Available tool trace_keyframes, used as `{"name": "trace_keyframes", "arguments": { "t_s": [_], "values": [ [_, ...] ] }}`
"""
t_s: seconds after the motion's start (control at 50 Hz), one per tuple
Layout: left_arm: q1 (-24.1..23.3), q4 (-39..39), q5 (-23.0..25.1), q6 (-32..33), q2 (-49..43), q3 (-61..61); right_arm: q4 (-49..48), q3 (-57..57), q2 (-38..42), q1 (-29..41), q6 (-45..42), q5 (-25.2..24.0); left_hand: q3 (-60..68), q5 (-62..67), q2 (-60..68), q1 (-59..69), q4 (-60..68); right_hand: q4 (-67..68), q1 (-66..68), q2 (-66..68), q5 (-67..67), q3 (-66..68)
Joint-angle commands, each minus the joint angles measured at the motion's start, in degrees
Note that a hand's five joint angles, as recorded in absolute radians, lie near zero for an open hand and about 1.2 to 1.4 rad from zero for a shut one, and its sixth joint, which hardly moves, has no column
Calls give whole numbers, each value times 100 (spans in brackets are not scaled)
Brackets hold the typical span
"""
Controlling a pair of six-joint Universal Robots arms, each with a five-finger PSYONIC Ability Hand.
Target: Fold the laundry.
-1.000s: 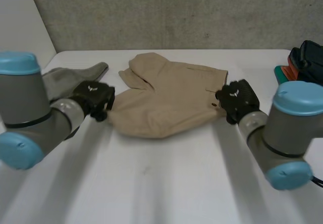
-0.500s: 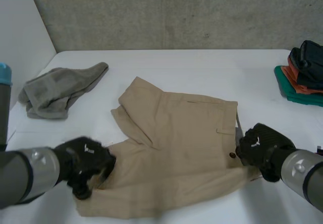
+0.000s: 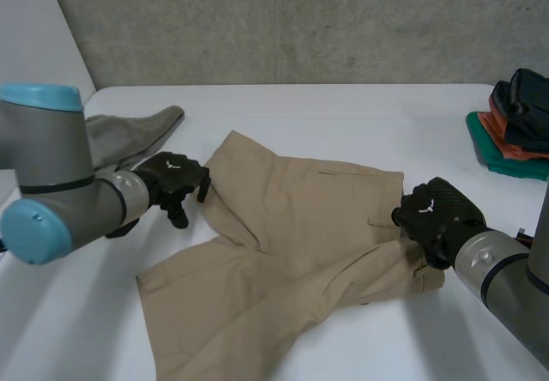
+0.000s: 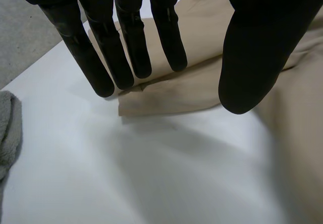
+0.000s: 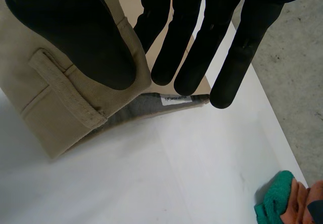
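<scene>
Beige shorts [image 3: 300, 226] lie spread on the white table [image 3: 343, 115], one leg reaching toward the front edge. My left hand [image 3: 176, 179] hovers just off the shorts' left leg. Its fingers [image 4: 126, 37] are straight and apart from the thumb, above a hem corner of the shorts [image 4: 171, 90], holding nothing. My right hand [image 3: 433, 214] is at the waistband on the right side. Its thumb [image 5: 75, 27] lies on the folded-over waistband [image 5: 55, 103] with the fingers behind it, pinching the cloth.
A crumpled grey towel [image 3: 111, 136] lies at the back left, beside my left arm, and appears as grey cloth [image 4: 7, 128] near the left hand. A stack of folded clothes [image 3: 515, 132] in green, orange and dark colours sits at the far right edge [image 5: 282, 204].
The shorts were pulled toward the front and now lie spread out. My left hand has let go of the leg, opened and moved down. The right hand keeps its grip.
</scene>
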Motion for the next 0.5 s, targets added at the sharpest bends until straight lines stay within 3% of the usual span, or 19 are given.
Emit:
{"name": "trace_keyframes", "arguments": {
  "t_s": [0.02, 0.22, 0.5],
  "values": [
    [10, 118, 11, 267, -870, 812, -102, 84, 38, 14, 40, 16, 239, 264, 247, 242, 261, 1166, 1603, 1289, 1161, 1218],
    [-25, 127, -112, 381, -1467, 1498, -269, 171, 38, 5, 49, 16, -300, -275, -292, -297, -278, 1166, 1603, 1289, 1161, 1218],
    [-174, 224, -279, 619, -1819, 1876, -304, 259, 82, 31, 22, 25, 103, 128, 111, 106, 125, 1166, 1603, 1289, 1161, 1218]
  ]
}}
